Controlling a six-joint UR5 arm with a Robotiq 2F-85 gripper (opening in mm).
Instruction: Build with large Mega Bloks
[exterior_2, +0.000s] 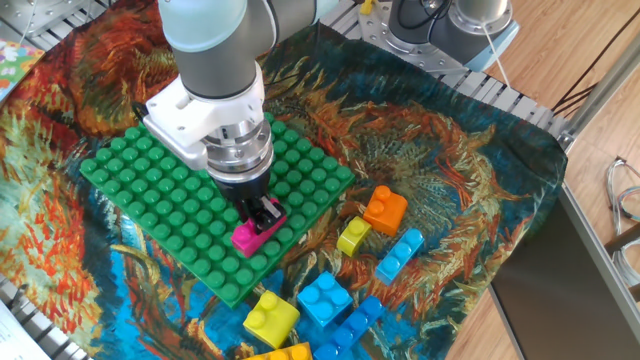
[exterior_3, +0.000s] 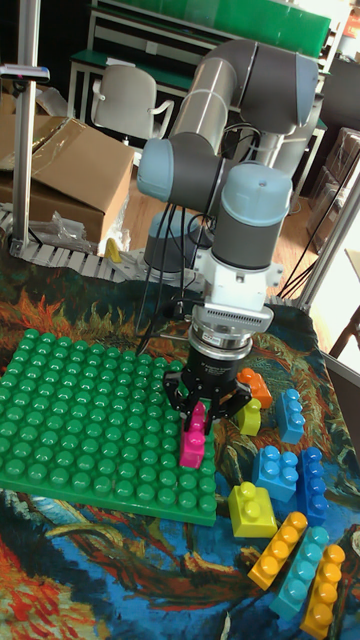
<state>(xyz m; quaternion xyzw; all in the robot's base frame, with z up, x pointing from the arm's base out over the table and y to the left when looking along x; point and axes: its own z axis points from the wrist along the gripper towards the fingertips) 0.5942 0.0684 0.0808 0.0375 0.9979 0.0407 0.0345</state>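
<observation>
Patterned cloth (exterior_2: 470, 190) under green baseplate (exterior_2: 150, 190); hand (exterior_2: 262, 213) gripping magenta brick (exterior_2: 250, 233) on baseplate.

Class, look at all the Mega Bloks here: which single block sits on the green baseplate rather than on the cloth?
The magenta block, held in the gripper near the green baseplate's front edge; every other block lies loose on the cloth.

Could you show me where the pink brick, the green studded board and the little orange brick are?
magenta brick (exterior_2: 247, 236), fixed view, on its lower end.
green baseplate (exterior_2: 150, 185), fixed view, on bare studs left of the arm.
orange brick (exterior_2: 385, 210), fixed view, on its top, lying on the cloth.
</observation>
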